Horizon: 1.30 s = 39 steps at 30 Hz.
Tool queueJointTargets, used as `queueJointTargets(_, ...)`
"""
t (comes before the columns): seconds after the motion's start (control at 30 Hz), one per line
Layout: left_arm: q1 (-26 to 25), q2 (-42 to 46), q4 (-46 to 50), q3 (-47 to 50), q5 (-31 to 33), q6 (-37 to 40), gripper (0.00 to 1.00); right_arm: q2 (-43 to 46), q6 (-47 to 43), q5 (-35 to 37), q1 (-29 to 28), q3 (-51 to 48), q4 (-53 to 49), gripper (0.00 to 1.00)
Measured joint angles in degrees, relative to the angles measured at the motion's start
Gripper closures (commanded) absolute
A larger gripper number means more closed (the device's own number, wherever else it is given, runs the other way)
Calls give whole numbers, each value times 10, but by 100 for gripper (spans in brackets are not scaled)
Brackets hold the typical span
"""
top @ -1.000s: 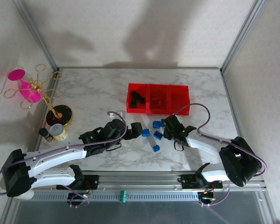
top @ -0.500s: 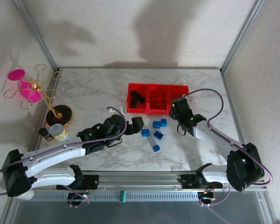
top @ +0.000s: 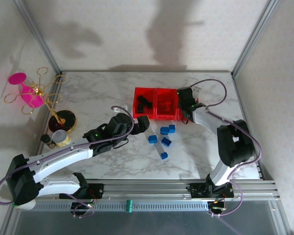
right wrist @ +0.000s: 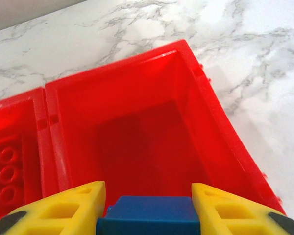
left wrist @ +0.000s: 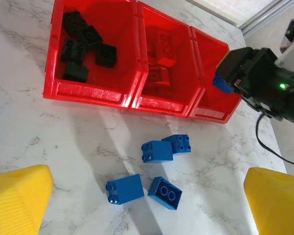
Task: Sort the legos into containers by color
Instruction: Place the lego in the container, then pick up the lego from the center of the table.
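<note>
**A:** Where is the brick you carry now?

**B:** Your right gripper (right wrist: 148, 203) pinches one blue brick (right wrist: 149, 218) between its yellow fingers. It hangs over the inside of the end bin (right wrist: 206, 112), the last one at the right of the red row. This bin looks empty inside.

**A:** And your other arm?

**B:** Your left gripper (left wrist: 147, 205) is spread wide and holds nothing. It hovers above the loose blue bricks (left wrist: 157, 151). They lie on the marble table (left wrist: 63, 132) in the lower middle of the left wrist view, just below the bins.

**A:** What can go wrong from here?

**B:** I think the brick is more over the middle of the bin than over the wall. If you let go here, it should drop into the end bin. But it might still tip into the middle bin (left wrist: 161, 104), where the red bricks (left wrist: 159, 73) are.

**A:** Anything more?

**B:** The black bricks (left wrist: 85, 36) are in the bin at the upper left, so keep blue away from there. Your left arm is also near the pile. If both arms reach for it together, they may bump.
</note>
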<state>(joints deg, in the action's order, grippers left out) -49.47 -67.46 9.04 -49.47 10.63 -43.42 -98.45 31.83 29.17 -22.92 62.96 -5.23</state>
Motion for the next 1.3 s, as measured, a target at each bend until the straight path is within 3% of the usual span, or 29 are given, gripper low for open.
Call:
queueJointTargets(0.1,4,-1,0,-1,-4,0,0,-38,-6,4,10,31,8,56)
queueJointTargets(0.23,7,-1,-2,-2,-4,0,0,-66,-14,7,23,49,16,38)
queueJointTargets(0.6,13,-1,-2,-2,-9,-1,0,-60,-27,-14,19,46,25,31)
queueJointTargets(1.3,16,118,30,58,-3,-18,0,110,6,-53,-143,-92,-15,18)
